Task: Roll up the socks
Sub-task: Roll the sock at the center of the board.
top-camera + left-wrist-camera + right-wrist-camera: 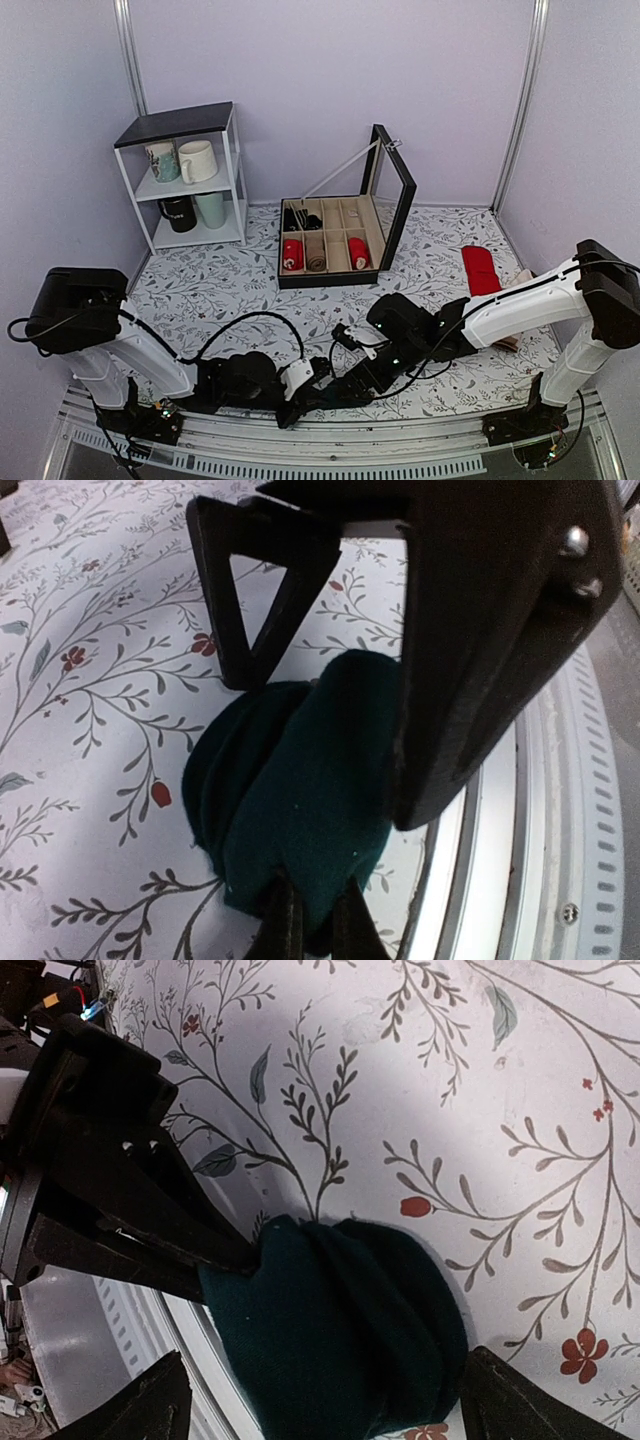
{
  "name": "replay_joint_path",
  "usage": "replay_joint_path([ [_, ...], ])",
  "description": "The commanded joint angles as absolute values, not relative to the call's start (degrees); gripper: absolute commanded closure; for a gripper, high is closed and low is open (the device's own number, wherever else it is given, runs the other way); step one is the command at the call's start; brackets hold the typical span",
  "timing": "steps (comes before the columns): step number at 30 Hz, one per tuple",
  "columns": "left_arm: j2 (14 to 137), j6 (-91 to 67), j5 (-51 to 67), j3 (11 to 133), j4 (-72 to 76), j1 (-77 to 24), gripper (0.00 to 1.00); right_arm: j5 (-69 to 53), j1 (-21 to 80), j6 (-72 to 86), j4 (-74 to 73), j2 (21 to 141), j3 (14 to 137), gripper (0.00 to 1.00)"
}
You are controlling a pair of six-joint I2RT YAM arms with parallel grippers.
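The dark teal-green socks lie as a thick, partly rolled bundle on the floral cloth, close to the table's front rail. They also show in the right wrist view. My left gripper is shut, its two thin fingers pinching the near edge of the bundle. My right gripper is open wide, one fingertip on each side of the roll. In the top view the left gripper and right gripper meet at the front centre, hiding the socks.
The white front rail runs right beside the socks. An open black compartment box with red and beige rolls stands at the back centre. Red socks lie at the right. A white shelf of mugs stands back left.
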State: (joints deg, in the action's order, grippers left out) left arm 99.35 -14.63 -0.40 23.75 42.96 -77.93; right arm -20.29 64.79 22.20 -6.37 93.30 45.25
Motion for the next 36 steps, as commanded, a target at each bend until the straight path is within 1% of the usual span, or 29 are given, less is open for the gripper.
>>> replay_joint_path([
  [1, 103.23, -14.31, 1.66, 21.60, 27.30, -77.38, 1.00, -23.05, 64.51, 22.83, -5.45, 94.82, 44.19, 0.06],
  [9, 103.71, -13.76, 2.63, 22.43, 26.14, -76.80, 1.00, -23.49, 64.49, 25.33, -4.44, 94.77, 42.22, 0.08],
  [18, 104.81, -13.54, 4.33, 24.09, 23.82, -76.70, 1.00, -14.16, 64.43, 27.20, -10.75, 89.62, 43.20, 0.06],
  [23, 105.42, -13.70, 4.67, 24.25, 23.72, -76.54, 1.00, -12.33, 64.50, 26.23, -13.80, 88.53, 43.67, 0.05],
  [27, 105.85, -13.86, 4.91, 24.34, 23.57, -76.49, 1.00, -15.48, 64.09, 26.04, -13.69, 89.19, 42.92, 0.05],
  [30, 105.99, -13.89, 4.95, 24.41, 23.51, -76.45, 1.00, -19.64, 64.16, 26.74, -10.43, 90.31, 41.76, 0.05],
  [36, 106.00, -13.97, 4.98, 24.35, 23.42, -76.29, 1.00, -26.69, 64.29, 29.12, -6.13, 91.08, 39.79, 0.15],
])
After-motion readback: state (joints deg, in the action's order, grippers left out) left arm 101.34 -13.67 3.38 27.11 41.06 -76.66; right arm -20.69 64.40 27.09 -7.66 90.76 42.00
